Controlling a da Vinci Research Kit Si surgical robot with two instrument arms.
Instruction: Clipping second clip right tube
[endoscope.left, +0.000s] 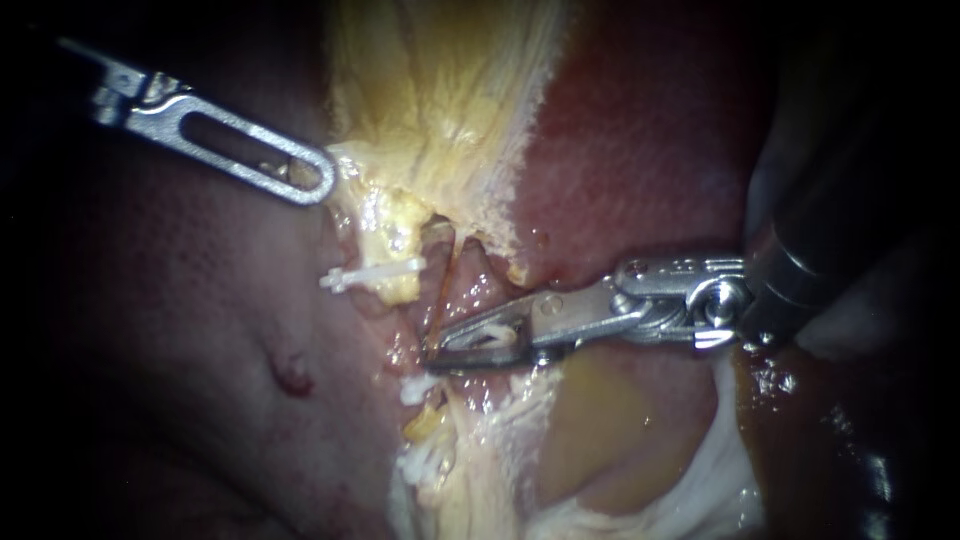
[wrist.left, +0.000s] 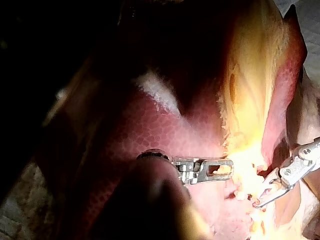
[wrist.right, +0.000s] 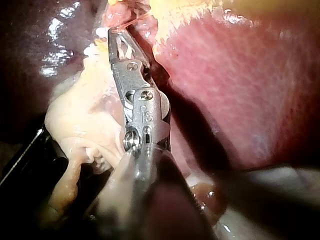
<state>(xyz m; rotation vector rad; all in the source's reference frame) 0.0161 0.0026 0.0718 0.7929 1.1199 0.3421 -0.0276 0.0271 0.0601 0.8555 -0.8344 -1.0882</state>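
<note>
the liver (endoscope.left: 640, 130) fills the field to the right of a band of yellow tissue (endoscope.left: 440, 90) that runs down the middle of the endoscope view. the left instrument (endoscope.left: 315, 180) enters from the upper left. its jaws lie together, clamped on the edge of the yellow tissue. the right instrument (endoscope.left: 445, 355) enters from the right. its jaws point toward the left instrument's side of the field and sit well below the left instrument's tip.

the right tube (endoscope.left: 468, 290) is judged to be the pink strand that descends from the yellow tissue to the right instrument's jaws. its long axis runs roughly up and down in the endoscope view, and the jaws lie across it, close to a right angle. the jaws stand a little apart and grip a white loaded clip (endoscope.left: 497, 336) between them. whether the tube sits fully inside that clip cannot be told, because the upper jaw hides the crossing.

a placed clip (endoscope.left: 372, 272) lies across the yellow-coated strand just beside the right tube, on the side nearer the left instrument.

the right instrument is the nearer one and performs the step. judgement: before closure, the tube should lie wholly between the legs of the loaded clip. the jaw tips should show past the tube's far side, apart from the placed clip.
</note>
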